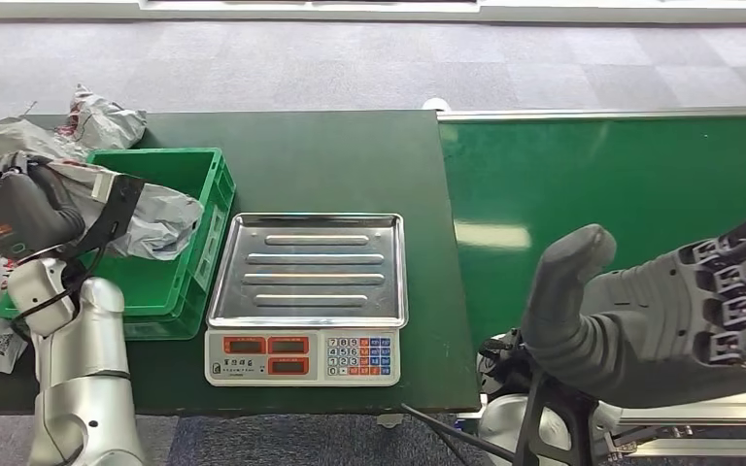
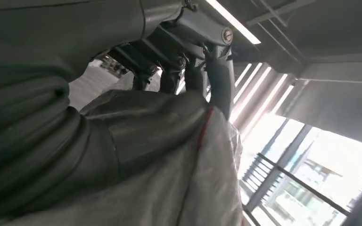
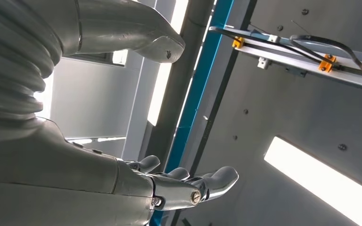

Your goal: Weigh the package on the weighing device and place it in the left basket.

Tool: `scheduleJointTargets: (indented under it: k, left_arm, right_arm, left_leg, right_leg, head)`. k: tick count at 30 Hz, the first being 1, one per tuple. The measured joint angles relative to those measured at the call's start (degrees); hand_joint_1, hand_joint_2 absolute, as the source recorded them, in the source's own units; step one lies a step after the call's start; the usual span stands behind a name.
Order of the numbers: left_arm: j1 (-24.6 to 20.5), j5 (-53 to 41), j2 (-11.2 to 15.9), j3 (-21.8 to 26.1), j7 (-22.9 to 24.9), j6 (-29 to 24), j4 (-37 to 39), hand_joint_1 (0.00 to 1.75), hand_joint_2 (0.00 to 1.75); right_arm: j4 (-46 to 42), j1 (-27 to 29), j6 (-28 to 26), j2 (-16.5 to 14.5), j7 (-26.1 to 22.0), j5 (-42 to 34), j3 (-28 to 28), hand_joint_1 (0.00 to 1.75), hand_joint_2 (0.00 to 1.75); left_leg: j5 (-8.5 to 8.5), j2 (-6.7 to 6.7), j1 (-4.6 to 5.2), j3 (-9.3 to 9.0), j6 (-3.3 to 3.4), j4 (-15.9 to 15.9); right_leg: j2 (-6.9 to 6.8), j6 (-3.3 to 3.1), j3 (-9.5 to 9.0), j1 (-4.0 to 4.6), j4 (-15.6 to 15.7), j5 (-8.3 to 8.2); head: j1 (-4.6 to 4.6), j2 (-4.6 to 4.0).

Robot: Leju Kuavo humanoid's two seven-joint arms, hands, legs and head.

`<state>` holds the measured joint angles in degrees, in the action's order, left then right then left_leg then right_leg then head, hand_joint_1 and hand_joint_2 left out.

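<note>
A grey plastic package (image 1: 151, 218) hangs over the green basket (image 1: 212, 209) at the table's left, held by my left hand (image 1: 24, 209). In the left wrist view the hand's fingers (image 2: 202, 70) clamp the crinkled package (image 2: 188, 188) against the thumb. The scale (image 1: 306, 296) with its bare steel pan stands just right of the basket. My right hand (image 1: 670, 311) is raised palm-up over the green conveyor, fingers spread and holding nothing; the right wrist view shows the same hand (image 3: 136, 141) against the ceiling.
More grey and white parcels (image 1: 78, 126) lie behind and left of the basket on the dark green table (image 1: 350, 155). A green conveyor belt (image 1: 622, 175) runs along the right. Grey carpet lies beyond the table.
</note>
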<state>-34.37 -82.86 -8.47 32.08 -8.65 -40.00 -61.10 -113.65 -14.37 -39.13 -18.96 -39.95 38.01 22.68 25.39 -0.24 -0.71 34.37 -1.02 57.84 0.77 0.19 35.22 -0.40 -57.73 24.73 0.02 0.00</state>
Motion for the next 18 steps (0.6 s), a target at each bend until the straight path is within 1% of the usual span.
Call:
scheduleJointTargets:
  k: [1, 3, 4, 5, 7, 10, 12, 14, 18]
  left_arm:
    - [-0.02, 0.36, 0.58, 1.37, 1.72, 0.0, 0.31, 0.0, 0.0]
    - [0.09, 1.2, 1.63, 2.5, 4.65, 0.0, 0.97, 0.0, 0.0]
    - [0.09, 1.18, 1.99, 2.82, 4.89, 0.0, 1.29, 0.0, 0.0]
    - [-0.02, 0.97, 2.15, 3.4, 4.12, 0.0, 1.58, 0.0, 0.0]
    - [-0.39, 1.23, 2.1, 5.32, 0.8, 0.0, 2.03, 0.0, 0.0]
    - [-1.35, 4.08, 1.52, 9.07, -6.25, 0.0, 2.47, 0.0, 0.0]
    - [-2.14, 5.95, 1.0, 11.63, -10.09, 0.0, 2.66, 0.0, 0.0]
    - [-2.77, 6.83, 0.51, 13.62, -11.97, 0.0, 2.79, 0.0, 0.0]
    - [-3.46, 7.14, -0.15, 15.78, -12.59, 0.0, 3.03, 0.0, 0.0]
  right_arm:
    - [0.16, 0.53, 0.66, 0.17, 0.05, 0.72, 0.07, 0.0, 1.75]
    - [0.51, 2.0, 1.24, 0.62, 0.09, 1.44, 0.15, 0.0, 1.75]
    - [0.57, 2.5, 0.8, 0.77, 0.08, 1.08, 0.14, 0.0, 1.75]
    - [0.57, 2.71, 0.19, 0.82, 0.03, 0.62, 0.08, 0.0, 1.75]
    - [0.56, 2.67, -0.43, 0.81, -0.02, 0.2, 0.04, 0.0, 1.75]
    - [0.56, 2.67, -0.61, 0.81, -0.03, 0.13, 0.03, 0.0, 1.75]
    - [0.56, 2.67, -0.64, 0.81, -0.03, 0.13, 0.03, 0.0, 1.75]
    - [0.56, 2.67, -0.65, 0.81, -0.03, 0.13, 0.03, 0.0, 1.75]
    - [0.56, 2.67, -0.65, 0.81, -0.03, 0.1, 0.03, 0.0, 1.75]
  left_leg:
    - [0.0, -0.01, -0.02, -0.01, 0.0, 0.0]
    - [-0.01, -0.08, -0.04, 0.06, -0.01, 0.0]
    - [-0.03, -0.12, -0.05, 0.12, -0.01, 0.0]
    - [-0.05, -0.15, -0.05, 0.16, -0.01, 0.01]
    - [-0.08, -0.16, -0.05, 0.18, -0.01, 0.01]
    - [-0.08, -0.15, -0.02, 0.17, -0.01, 0.01]
    - [-0.08, -0.15, -0.01, 0.17, -0.01, 0.01]
    - [-0.08, -0.16, -0.01, 0.16, -0.01, 0.01]
    - [-0.09, -0.16, -0.03, 0.16, -0.01, 0.01]
  right_leg:
    - [-0.01, -0.01, -0.02, 0.02, 0.0, 0.01]
    - [-0.09, -0.01, -0.01, 0.05, 0.0, 0.01]
    - [-0.15, -0.01, 0.01, 0.06, 0.0, 0.01]
    - [-0.2, -0.01, 0.03, 0.05, 0.0, 0.0]
    - [-0.23, 0.0, 0.05, 0.02, 0.0, -0.01]
    - [-0.22, 0.0, 0.06, 0.0, 0.0, -0.02]
    - [-0.22, 0.0, 0.06, 0.0, 0.0, -0.02]
    - [-0.23, 0.0, 0.06, 0.0, 0.0, -0.02]
    - [-0.23, 0.0, 0.06, 0.02, 0.0, -0.02]
  head:
    - [0.01, 0.0]
    - [0.0, 0.0]
    - [0.01, 0.0]
    - [0.02, 0.0]
    - [0.01, 0.0]
    - [0.02, 0.0]
    - [0.02, 0.0]
    - [0.01, 0.0]
    - [0.01, 0.0]
